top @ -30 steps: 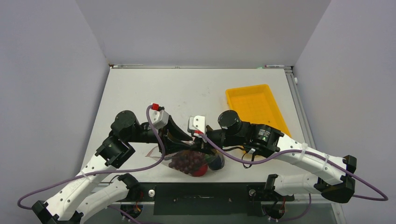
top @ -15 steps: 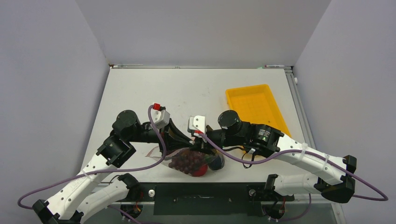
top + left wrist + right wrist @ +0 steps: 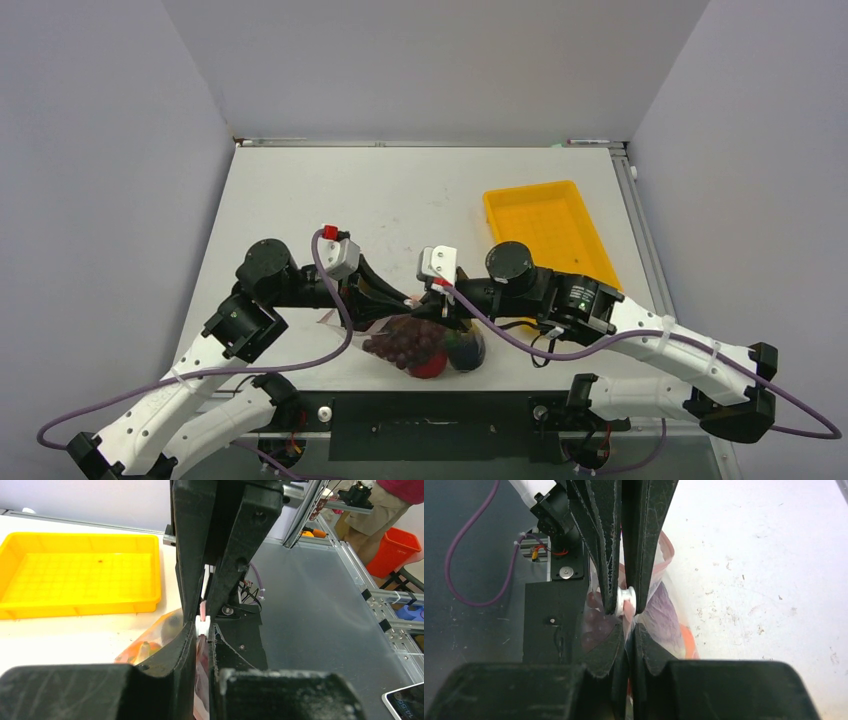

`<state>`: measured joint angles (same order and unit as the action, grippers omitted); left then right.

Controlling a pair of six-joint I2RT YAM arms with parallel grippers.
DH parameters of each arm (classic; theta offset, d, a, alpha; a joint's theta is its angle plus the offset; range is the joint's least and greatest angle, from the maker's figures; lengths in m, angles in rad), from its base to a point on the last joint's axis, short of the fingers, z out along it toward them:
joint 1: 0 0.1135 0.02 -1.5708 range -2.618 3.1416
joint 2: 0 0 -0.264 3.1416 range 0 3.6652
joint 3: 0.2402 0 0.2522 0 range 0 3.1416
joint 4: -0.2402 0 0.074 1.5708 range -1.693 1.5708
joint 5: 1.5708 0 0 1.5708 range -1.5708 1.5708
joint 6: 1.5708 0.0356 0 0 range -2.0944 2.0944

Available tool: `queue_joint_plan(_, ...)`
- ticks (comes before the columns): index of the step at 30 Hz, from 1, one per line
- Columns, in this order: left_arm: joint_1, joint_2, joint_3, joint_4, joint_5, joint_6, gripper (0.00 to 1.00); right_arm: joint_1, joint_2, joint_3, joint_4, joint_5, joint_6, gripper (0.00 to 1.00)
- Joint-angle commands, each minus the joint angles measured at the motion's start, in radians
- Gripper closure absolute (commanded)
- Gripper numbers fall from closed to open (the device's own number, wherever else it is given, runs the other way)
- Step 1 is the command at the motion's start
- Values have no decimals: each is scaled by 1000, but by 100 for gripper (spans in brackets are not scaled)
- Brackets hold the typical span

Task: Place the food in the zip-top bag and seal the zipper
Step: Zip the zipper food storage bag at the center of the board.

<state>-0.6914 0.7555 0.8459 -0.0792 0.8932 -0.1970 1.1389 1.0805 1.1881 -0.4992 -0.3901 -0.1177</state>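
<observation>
I have the bag (image 3: 425, 345) held up by its mouth over the near edge of the table (image 3: 400, 200), with the food (image 3: 400, 343) already inside: grapes, a red piece and a dark one. The yellow tray (image 3: 545, 225) sits well apart. Both arms meet over the bag's mouth. My left gripper (image 3: 202, 627) is clamped on the zipper (image 3: 202, 611) where the small white slider (image 3: 626, 599) sits. My right gripper (image 3: 628, 625) is pinched tight on the bag's edge just beside it, touching. I reckon the left one anchors the plastic so the mouth stays taut while the other works the closure. I cannot tell how much is sealed.
</observation>
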Motion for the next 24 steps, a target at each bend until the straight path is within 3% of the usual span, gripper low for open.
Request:
queue_joint_plan(1,1,-14,-7,-59,-6,33,100,-7,-112,-2,181,62,21,95)
queue_joint_plan(16,2,-12,-7,-73,-14,42,100,-7,-205,-28,300,84,66,95)
queue_joint_plan(24,3,-17,-5,-73,-13,41,100,-7,-149,-28,226,42,32,95)
